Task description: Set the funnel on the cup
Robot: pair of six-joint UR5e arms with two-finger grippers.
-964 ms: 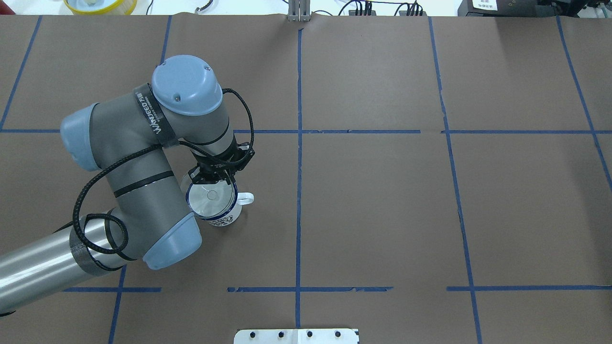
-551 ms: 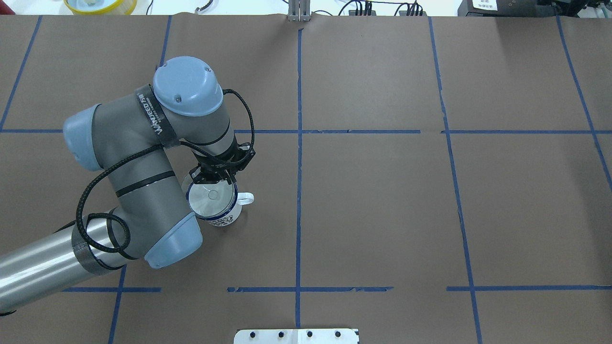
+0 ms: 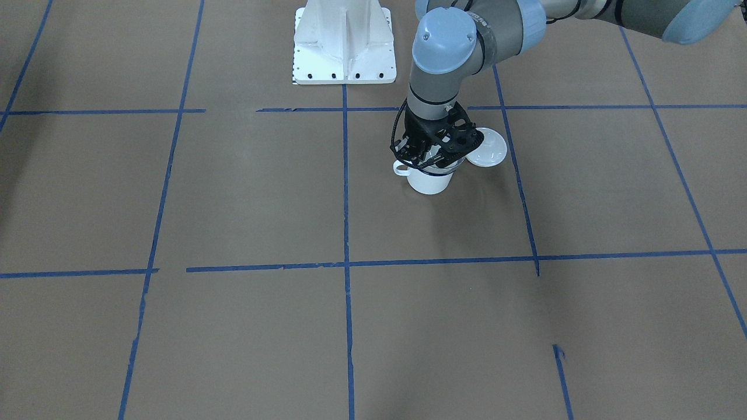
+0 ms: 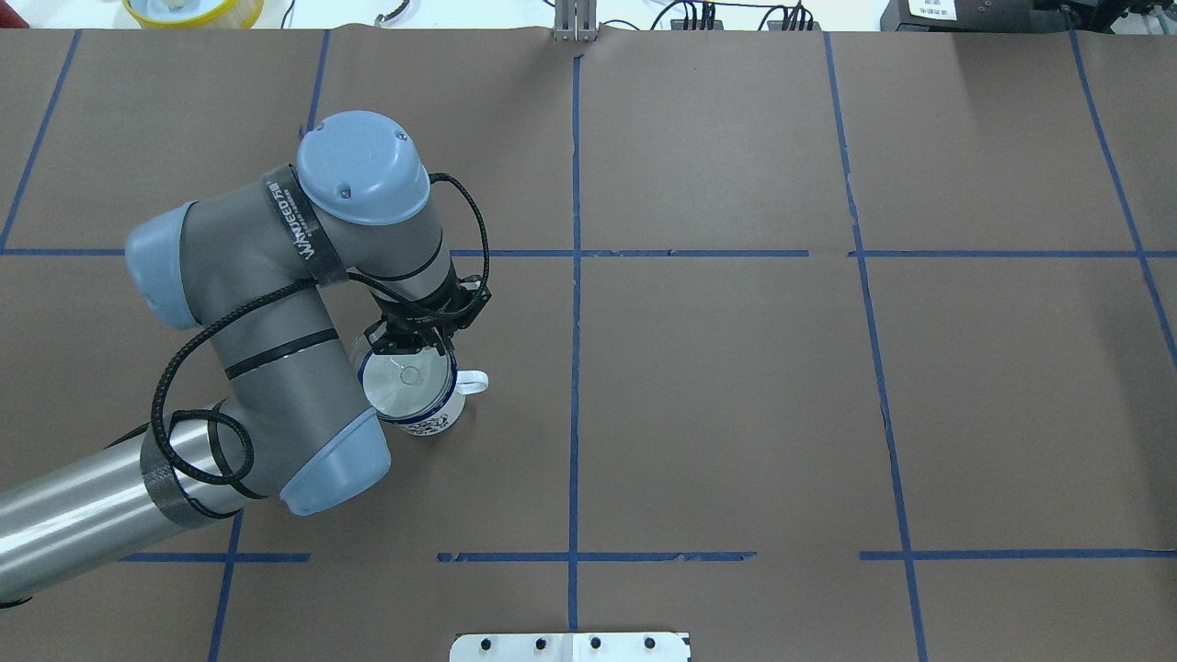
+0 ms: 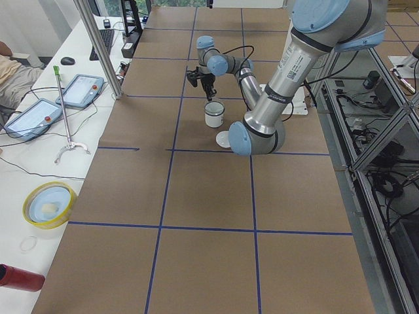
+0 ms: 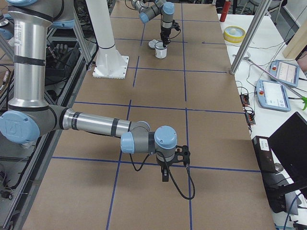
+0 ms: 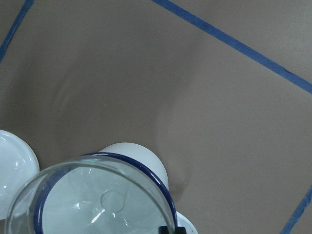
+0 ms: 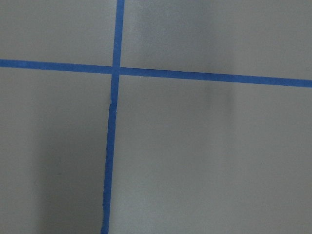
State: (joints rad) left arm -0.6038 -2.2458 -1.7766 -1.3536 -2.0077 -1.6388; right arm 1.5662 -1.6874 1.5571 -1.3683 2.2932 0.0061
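**Funnel at the cup's mouth, left arm attending**

Front-facing: left gripper [image 3: 433, 156], upper centre, low over the cup [image 3: 430, 182], with a white lid [image 3: 489, 153] just beside it, set off the mouth.
Overhead: funnel [image 4: 409, 375], centre left, sits within the cup's blue rim. The jaws look pinched on its far rim, probably to steady it while it seats.
Exterior left: brown paper [image 5: 209, 190] gridded in blue tape [image 5: 253, 196], with tablets [image 5: 31, 118] on a bench at the left edge.
Exterior right: right gripper [image 6: 165, 175], lower centre, well apart and likely kept out of the way. Whether it is clenched or released cannot be told.
Left wrist: the clear cone overlaps the cup's rim, bottom left.
Right wrist: paper and a tape cross.
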